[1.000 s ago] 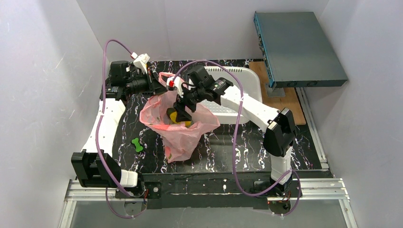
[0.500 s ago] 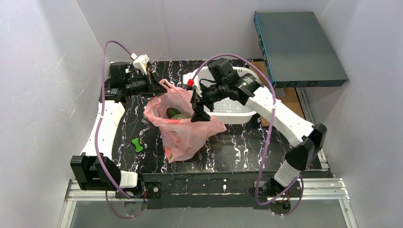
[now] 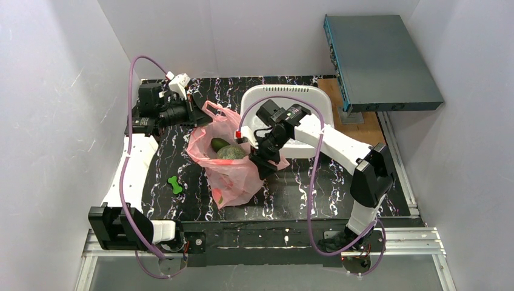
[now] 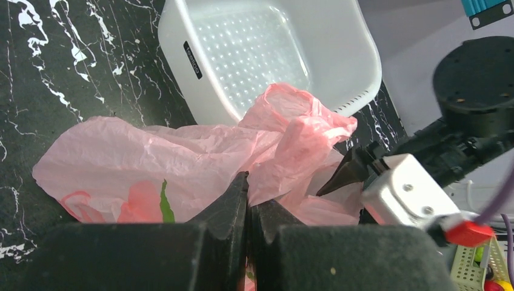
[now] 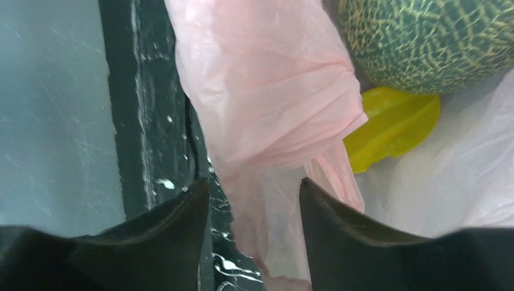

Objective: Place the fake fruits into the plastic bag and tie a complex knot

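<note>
Gaping pink bag (image 3: 233, 176) (crinkly, translucent).

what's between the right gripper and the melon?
A bunched fold of the pink bag runs from the right gripper to the melon, seen in the right wrist view.

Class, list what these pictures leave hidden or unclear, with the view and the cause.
Yellow fruit: unseen in top view, under melon and plastic bag.
Melon: right wrist view, cut by top edge.
Left hand: left wrist view, own fingers hide how much bag is pinched.
</note>
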